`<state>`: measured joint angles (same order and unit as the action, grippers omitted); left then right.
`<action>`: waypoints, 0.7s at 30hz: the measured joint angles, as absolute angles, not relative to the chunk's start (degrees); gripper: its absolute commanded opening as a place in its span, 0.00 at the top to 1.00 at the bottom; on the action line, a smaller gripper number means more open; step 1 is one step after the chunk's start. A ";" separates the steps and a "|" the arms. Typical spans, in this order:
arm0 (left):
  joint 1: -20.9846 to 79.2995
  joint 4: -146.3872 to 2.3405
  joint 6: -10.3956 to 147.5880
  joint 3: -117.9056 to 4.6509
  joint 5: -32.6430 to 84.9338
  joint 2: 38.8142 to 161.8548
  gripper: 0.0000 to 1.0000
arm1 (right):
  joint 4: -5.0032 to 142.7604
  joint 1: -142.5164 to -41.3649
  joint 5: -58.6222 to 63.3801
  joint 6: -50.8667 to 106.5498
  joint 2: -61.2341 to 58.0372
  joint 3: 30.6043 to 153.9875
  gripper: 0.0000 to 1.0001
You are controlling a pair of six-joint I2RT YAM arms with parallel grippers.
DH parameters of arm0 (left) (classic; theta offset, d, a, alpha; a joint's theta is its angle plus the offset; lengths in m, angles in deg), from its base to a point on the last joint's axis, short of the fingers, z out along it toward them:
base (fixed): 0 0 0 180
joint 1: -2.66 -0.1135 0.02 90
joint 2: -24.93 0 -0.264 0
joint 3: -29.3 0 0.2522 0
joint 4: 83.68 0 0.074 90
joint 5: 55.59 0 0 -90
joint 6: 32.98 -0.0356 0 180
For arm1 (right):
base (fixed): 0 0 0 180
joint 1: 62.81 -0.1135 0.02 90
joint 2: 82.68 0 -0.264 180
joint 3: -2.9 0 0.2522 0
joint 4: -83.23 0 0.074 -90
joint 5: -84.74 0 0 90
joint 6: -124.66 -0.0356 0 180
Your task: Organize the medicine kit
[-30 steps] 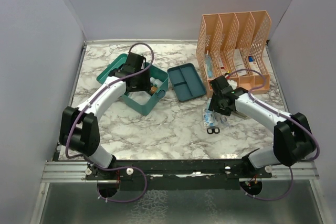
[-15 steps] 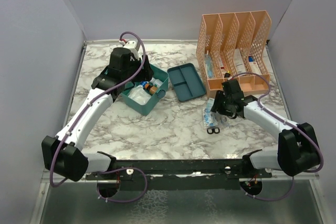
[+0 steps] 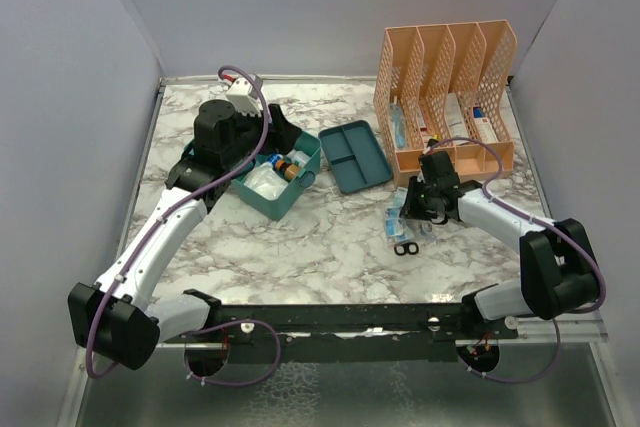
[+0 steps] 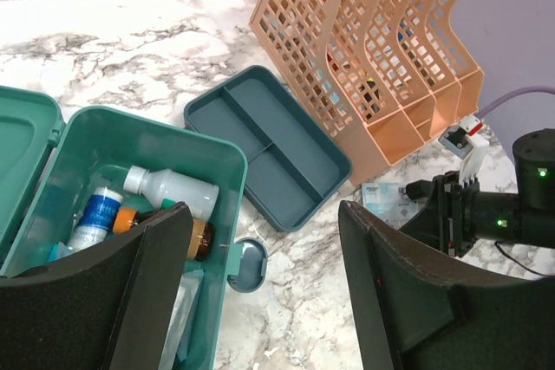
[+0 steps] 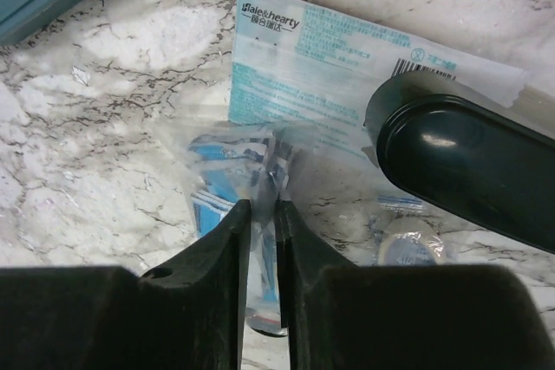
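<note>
near the peach organizer point(image 3: 445, 67), right claw point(image 5: 263, 207) pinches one clear packet point(image 5: 232, 155) among several.

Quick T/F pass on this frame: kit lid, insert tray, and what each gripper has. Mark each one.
1. The medicine kit has its lid open. True.
2. The divided insert tray sits inside the kit. False: it lies empty on the table, beside the kit.
3. The left gripper is holding a bottle. False: it is open and empty, above the kit.
4. The right gripper is pinched shut on a clear packet lying on the table. True.
</note>
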<state>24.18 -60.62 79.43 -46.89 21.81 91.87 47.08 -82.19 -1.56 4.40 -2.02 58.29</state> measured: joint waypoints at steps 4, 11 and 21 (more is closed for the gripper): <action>24.18 -61.76 79.54 -46.89 21.85 91.67 0.23 | 47.26 -82.19 -0.84 5.05 -2.02 58.29 0.99; 24.15 -61.84 79.82 -46.89 23.03 91.36 0.01 | 47.19 -82.19 2.07 6.60 -2.34 59.62 0.99; 23.89 -65.43 82.56 -45.97 16.10 92.17 0.03 | 48.66 -82.19 10.84 9.07 -6.15 70.07 0.99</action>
<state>23.89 -65.43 82.56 -45.97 16.10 92.17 48.66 -82.19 10.84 9.07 -6.15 70.07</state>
